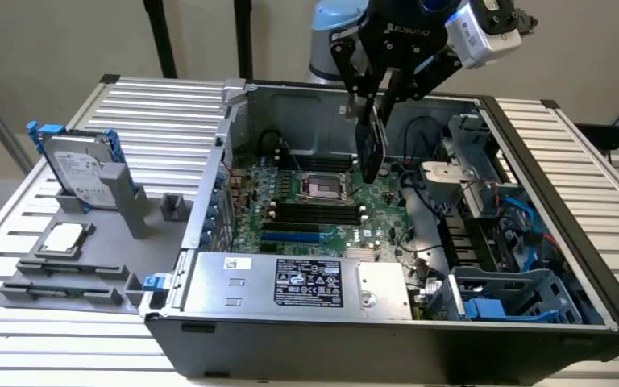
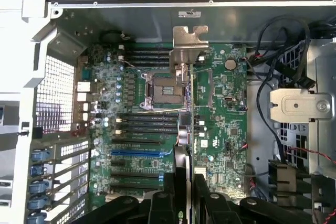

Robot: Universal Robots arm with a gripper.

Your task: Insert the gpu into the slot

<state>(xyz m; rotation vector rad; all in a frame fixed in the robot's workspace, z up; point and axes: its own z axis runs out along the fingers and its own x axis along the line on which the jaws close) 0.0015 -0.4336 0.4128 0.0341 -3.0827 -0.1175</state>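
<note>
Up over the open computer case [image 1: 396,343], the gripper [image 1: 375,113] pinches the gpu [image 1: 370,157], well apart from the blue slot [image 1: 291,239], so it could land crooked and miss if it tilts.

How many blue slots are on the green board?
1. The blue slot sits on the green board between black slots. The card held by the claw may hide more.

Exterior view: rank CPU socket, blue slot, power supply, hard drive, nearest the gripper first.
1. CPU socket, below the gripper.
2. Blue slot, further down the board.
3. Power supply, case front.
4. Hard drive, outside, exterior view's left.
</note>
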